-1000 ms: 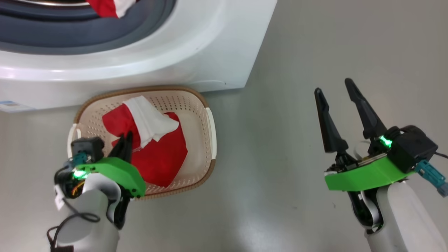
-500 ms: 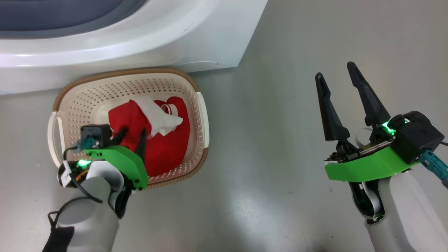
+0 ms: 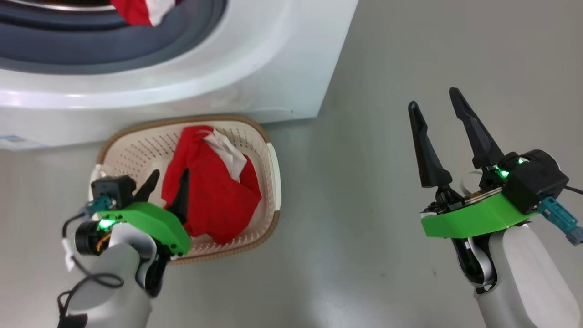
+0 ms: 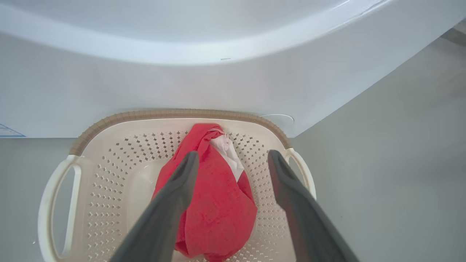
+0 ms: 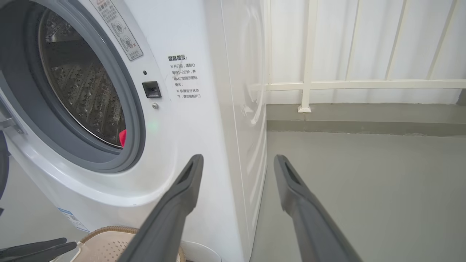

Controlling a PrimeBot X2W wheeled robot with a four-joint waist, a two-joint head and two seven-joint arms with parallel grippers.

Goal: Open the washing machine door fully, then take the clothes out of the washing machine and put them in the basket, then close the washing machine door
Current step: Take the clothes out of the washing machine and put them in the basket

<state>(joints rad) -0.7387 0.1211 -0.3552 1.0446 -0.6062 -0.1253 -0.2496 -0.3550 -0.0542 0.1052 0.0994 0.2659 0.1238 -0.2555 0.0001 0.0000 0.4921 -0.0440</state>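
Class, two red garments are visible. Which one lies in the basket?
The red garment below the left hand, resting inside the cream basket on the floor; the other red piece sits up in the drum opening of the washing machine.

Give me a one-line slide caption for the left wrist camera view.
Open left gripper poised over the red clothes in the basket, set against the white washing machine.

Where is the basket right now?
In the head view the basket sits on the floor at lower left, just in front of the washing machine, holding a red garment, with the open left gripper over it.
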